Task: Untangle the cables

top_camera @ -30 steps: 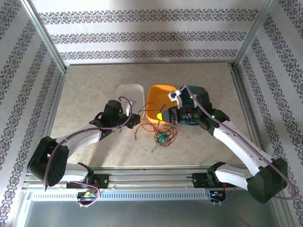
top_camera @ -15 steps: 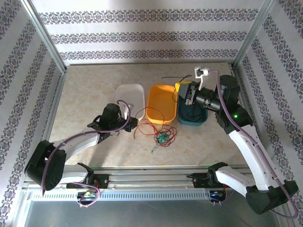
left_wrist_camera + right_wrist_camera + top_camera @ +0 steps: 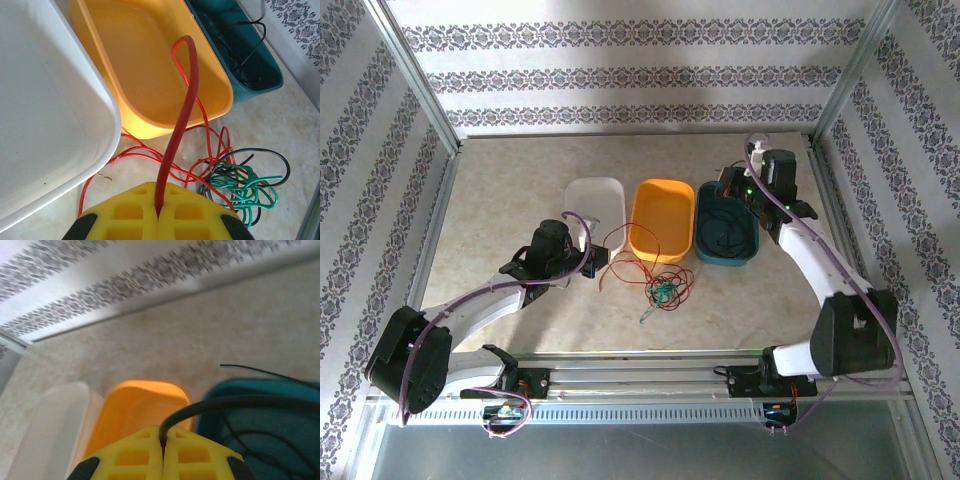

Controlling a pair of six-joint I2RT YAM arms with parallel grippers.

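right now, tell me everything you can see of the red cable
A thin, glossy red cable, plastic-coated by the look. One stretch is pinched between the shut yellow fingers of the left gripper and arches up in front of the orange tray. The rest lies in loose loops on the table by the white tray, tangled with the green cable and a black one. One end looks plain.

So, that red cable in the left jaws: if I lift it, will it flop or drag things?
Probably springy, not limp: the red cable arches from the shut jaws unsupported. Thin, so likely light. Its loops cross the green cable tangle, so lifting may drag that along.
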